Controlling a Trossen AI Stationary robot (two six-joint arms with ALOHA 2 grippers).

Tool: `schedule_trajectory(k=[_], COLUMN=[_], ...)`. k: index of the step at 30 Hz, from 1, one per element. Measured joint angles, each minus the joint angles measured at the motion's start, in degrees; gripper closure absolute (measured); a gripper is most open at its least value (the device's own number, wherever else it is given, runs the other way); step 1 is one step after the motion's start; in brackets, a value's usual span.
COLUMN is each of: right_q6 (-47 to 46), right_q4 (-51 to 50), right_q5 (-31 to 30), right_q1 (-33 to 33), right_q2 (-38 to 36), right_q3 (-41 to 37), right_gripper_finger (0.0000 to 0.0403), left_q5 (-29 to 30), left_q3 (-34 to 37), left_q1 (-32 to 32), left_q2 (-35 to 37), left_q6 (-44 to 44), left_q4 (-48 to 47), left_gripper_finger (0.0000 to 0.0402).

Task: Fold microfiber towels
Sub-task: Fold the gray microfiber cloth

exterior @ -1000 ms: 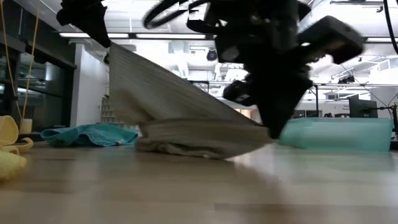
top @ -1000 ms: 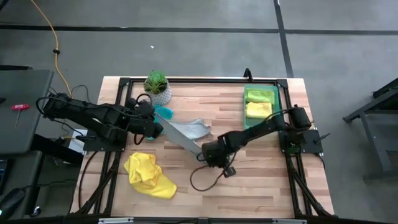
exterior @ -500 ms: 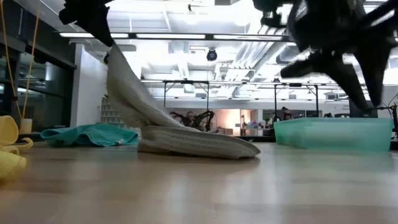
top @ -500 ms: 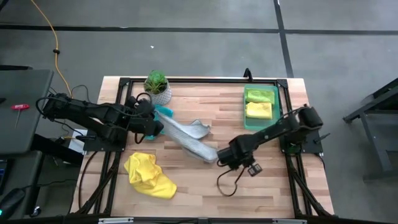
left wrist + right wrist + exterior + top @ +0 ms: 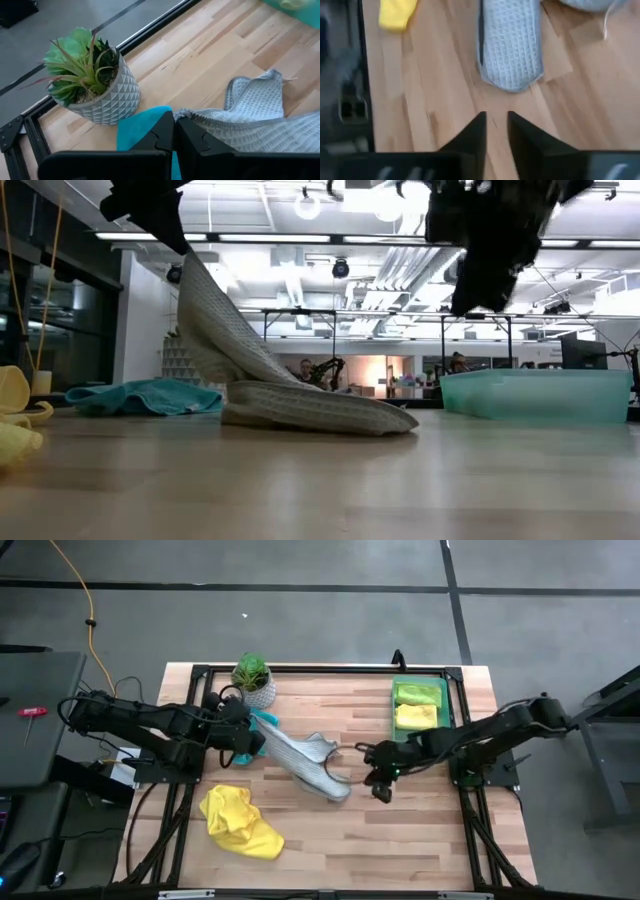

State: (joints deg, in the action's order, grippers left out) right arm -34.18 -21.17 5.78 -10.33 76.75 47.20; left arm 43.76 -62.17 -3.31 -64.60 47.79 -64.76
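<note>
Judged from the table (image 5: 420, 830), the task is partly complete: two folded towels, lime green (image 5: 418, 693) and yellow (image 5: 415, 716), lie in the tray (image 5: 396, 730) at 2 o'clock. A crumpled yellow towel (image 5: 240, 821) at 7 o'clock and a teal towel (image 5: 262, 721) at 10 o'clock remain. At centre, the grey-white towel (image 5: 310, 768) is mid-fold, one corner clenched and lifted by the left gripper (image 5: 252, 743); the right gripper (image 5: 378, 783), released and slightly parted, hovers at its 3 o'clock.

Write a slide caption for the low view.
Left gripper lifts one corner of the grey-white towel; right gripper hangs empty above the table.
</note>
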Motion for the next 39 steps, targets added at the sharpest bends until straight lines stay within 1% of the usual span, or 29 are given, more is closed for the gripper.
schedule_trajectory(k=[2,5,8,10,13,16,19,21,23,25,29,35,39], right_q6=[-5.8,-14.1,-18.7,-20.0,-21.3,-21.1,-20.9,-19.8,-18.9,-17.6,-17.9,-23.4,-23.9], right_q4=[7.2,16.3,17.7,17.5,17.1,13.6,5.5,-0.6,-3.7,-4.5,-4.9,-10.1,-10.8], right_q5=[-1.3,-5.3,-9.8,-11.9,-12.7,-12.7,-13.8,-16.1,-17.4,-17.5,-17.4,-17.5,-16.4], right_q1=[-0.2,-0.3,-0.2,-0.1,-0.2,-0.2,-0.3,-0.6,-0.7,-0.7,-0.7,-0.7,-0.7], right_q2=[-0.2,1.2,4.5,7.7,13.2,18.3,22.6,25.2,27.4,28.9,30.6,30.8,30.8], right_q3=[-4.3,-8.4,-9.0,-7.7,-4.0,1.0,7.0,10.6,13.7,16.0,18.1,18.1,18.1], right_gripper_finger=[0.0309,0.0259,0.022,0.0207,0.0202,0.0203,0.0203,0.0204,0.0204,0.0204,0.0204,0.0204,0.0205], left_q5=[0.0,-0.2,-0.3,-0.3,-0.3,-0.7,-0.7,-0.8,-0.8,-1.0,-1.2,-1.5,-1.5], left_q3=[0.0,0.0,0.0,0.0,0.0,0.0,0.0,0.0,0.0,0.0,0.0,0.0,0.0], left_q1=[0.0,0.0,0.0,0.0,0.0,0.0,0.0,0.0,0.0,0.0,0.0,0.0,0.0], left_q2=[0.0,0.0,0.0,0.0,0.0,0.0,0.0,0.0,0.0,0.0,0.0,0.0,0.0], left_q6=[0.0,0.0,0.0,0.0,0.0,0.0,0.0,0.0,0.0,0.0,0.0,0.0,-0.8], left_q4=[0.0,0.0,0.0,0.0,0.0,0.0,0.0,0.0,0.0,0.0,0.0,0.0,0.0], left_gripper_finger=[0.0401,0.0401,0.0401,0.0401,0.0401,0.0401,0.0401,0.0401,0.0401,0.0401,0.0401,0.0401,0.0401])
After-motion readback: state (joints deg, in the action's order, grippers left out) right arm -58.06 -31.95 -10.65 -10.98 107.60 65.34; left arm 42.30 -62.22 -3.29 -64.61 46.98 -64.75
